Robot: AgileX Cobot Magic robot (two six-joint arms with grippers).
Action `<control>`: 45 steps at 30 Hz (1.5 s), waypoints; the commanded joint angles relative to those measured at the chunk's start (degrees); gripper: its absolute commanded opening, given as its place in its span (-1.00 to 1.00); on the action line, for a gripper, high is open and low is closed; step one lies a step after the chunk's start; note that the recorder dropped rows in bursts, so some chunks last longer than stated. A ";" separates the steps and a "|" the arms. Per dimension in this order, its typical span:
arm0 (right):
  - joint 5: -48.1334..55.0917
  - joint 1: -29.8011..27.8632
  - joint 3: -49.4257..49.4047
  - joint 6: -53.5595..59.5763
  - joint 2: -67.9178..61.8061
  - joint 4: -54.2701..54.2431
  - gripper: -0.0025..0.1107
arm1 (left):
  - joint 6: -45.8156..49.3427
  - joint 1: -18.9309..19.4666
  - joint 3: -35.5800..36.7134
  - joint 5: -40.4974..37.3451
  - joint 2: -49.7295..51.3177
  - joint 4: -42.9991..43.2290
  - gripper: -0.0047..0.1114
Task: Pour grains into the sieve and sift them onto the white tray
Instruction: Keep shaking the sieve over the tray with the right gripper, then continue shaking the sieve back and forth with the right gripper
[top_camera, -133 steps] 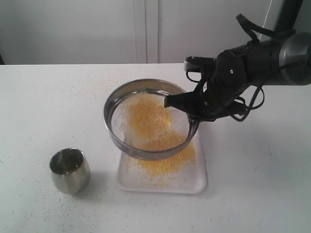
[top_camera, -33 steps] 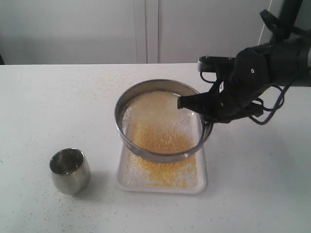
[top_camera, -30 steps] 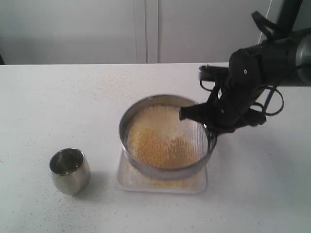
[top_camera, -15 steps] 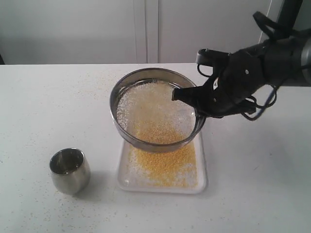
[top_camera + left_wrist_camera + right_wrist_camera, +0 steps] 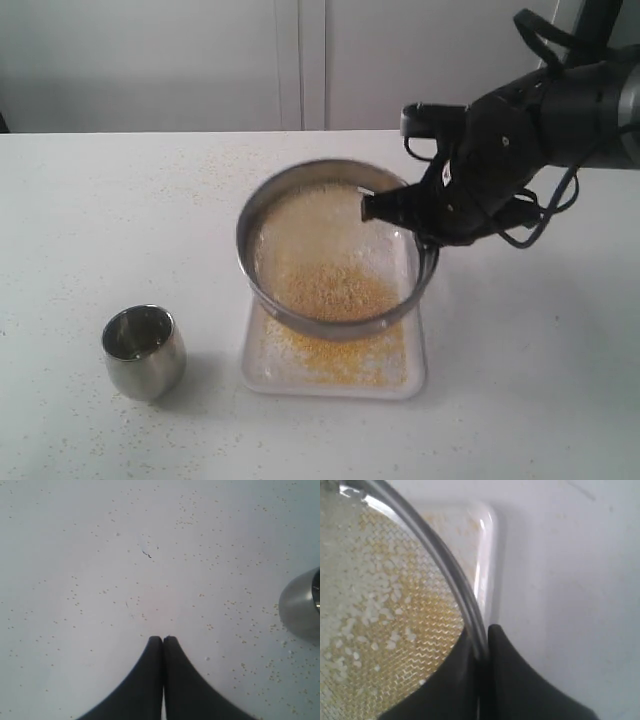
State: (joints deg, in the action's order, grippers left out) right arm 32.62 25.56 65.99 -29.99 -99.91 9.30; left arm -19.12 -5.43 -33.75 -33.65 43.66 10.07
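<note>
Two claws: one per arm; only the right arm shows in the exterior view.
Right claw: clamped on the rim of the sieve, one dark finger inside the wall and one outside, just right of the frame's centre; the right wrist view shows the claw pinching the steel band.
Left claw: closed, its black fingertips pressed together, holding nothing, over the table with the steel cup off to one side.
Arm pose: right arm enters from the upper right, its wrist bent down toward the centre, with cables looped around it.
Sieve: centre of frame, held above the white tray and covering its upper part; round, shallow, with a shiny steel wall and fine wire mesh.
Grains: yellow, sandy, with paler bits, the paler ones spread thinly on the mesh; the fine yellow ones lie mainly on the tray.
White tray: lower centre, flat, rounded corners, low glossy rim.
Steel cup: lower left, upright, well apart from the tray.
Table: white, matte, speckled with stray grains.
</note>
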 commanded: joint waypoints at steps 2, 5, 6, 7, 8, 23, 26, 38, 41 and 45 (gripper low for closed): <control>-17.44 -0.03 -4.94 0.02 2.51 0.99 -0.96 | -0.15 0.13 -0.22 -0.67 -0.52 -0.13 -0.92; -13.21 0.07 -2.88 -1.43 0.44 -1.01 -0.96 | -0.15 0.13 -0.22 -0.67 -0.52 -0.13 -0.92; -8.00 0.31 -2.76 -0.63 0.44 -1.12 -0.96 | -0.15 0.13 -0.22 -0.67 -0.52 -0.13 -0.92; -2.78 0.59 -3.11 0.56 1.07 -1.02 -0.96 | -0.15 0.13 -0.22 -0.67 -0.52 -0.13 -0.92; -0.54 0.70 -3.87 1.35 1.62 -0.28 -0.96 | -0.15 0.13 -0.22 -0.67 -0.52 -0.13 -0.92; -15.94 -2.13 -2.50 -1.78 0.27 -0.19 -0.96 | -0.04 0.13 -0.22 -0.67 -0.52 -0.12 -0.92; -1.59 -2.08 2.24 -2.07 -1.86 -2.04 -0.96 | -0.04 0.13 -0.22 -0.67 -0.52 -0.12 -0.92; 4.77 -0.77 1.06 1.65 0.36 -2.04 -0.96 | -0.04 0.13 -0.22 -0.67 -0.52 -0.12 -0.92; -2.89 -0.48 -1.80 2.85 2.08 -1.51 -0.96 | -0.04 0.13 -0.22 -0.67 -0.52 -0.12 -0.92; -12.70 -1.63 -0.57 -1.37 -0.30 -4.90 -0.96 | -0.04 0.13 -0.22 -0.67 -0.52 -0.12 -0.92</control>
State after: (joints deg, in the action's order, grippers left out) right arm 24.77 24.62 63.42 -27.87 -99.80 7.68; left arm -19.12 -5.43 -33.75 -33.65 43.66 10.07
